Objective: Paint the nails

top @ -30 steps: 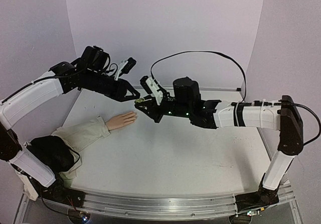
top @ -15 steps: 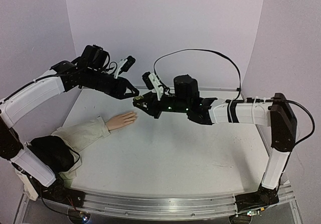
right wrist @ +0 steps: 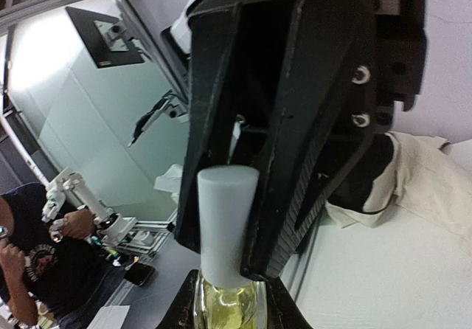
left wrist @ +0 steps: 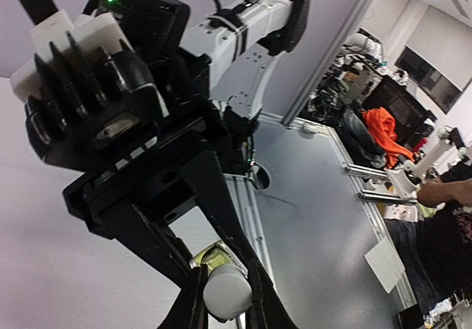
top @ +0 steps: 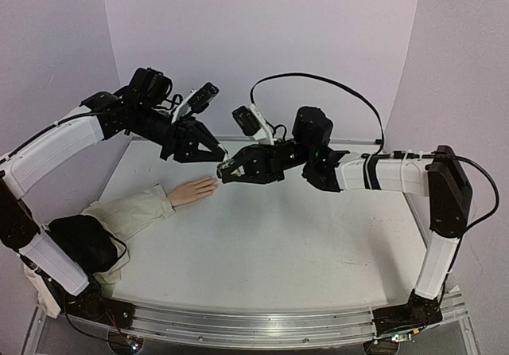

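Note:
The pale peach mannequin hand [top: 193, 190] lies flat at the table's left, its beige sleeve [top: 131, 212] trailing toward the near left. Its nails [top: 213, 183] are too small to make out. Just above and right of the fingertips, my right gripper [top: 226, 171] [right wrist: 228, 308] is shut on a small yellowish-green bottle [right wrist: 227, 307] [left wrist: 209, 260]. My left gripper [top: 219, 155] [left wrist: 227, 299] comes in from the left and is shut on the bottle's white cap [left wrist: 227, 292] [right wrist: 227, 218]. The cap sits on the bottle's neck.
Beige sleeve fabric [right wrist: 431, 178] and dark cloth [top: 79, 243] lie at the near left. A black cable [top: 318, 84] loops above the right arm. The purple back wall [top: 262, 44] stands behind the grippers. White tabletop [top: 270, 243] stretches in front.
The right wrist has turned and lifted, and its gripper with the bottle now sits a little right. The left gripper has rolled at the cap. The mannequin hand has not moved.

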